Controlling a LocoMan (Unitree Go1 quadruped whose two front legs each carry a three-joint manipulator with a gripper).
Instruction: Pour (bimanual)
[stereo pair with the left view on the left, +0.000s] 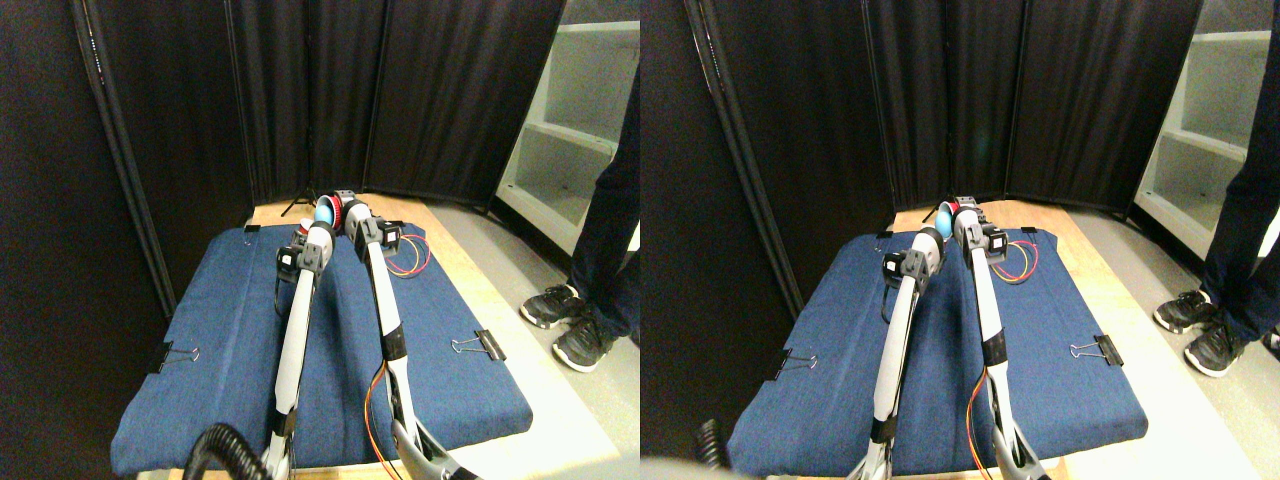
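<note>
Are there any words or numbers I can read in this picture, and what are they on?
None can be read.
The blue cloth, the binder clips, the red and blue cups and the person's shoes show no readable words or numbers at this size.

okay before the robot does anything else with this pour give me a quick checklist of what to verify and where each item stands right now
1. Both manipulators extended to the far end of the blue pad: ok.
2. Red cup tipped at the right gripper, blue cup beside it: ok.
3. Left gripper holding a receiving container: cannot tell, too small.
4. Red cup's mouth over that container: cannot tell.
5. Binder clips still pinning the pad: ok.
6. Person's shoes off the pad, at its right side: ok.
</note>
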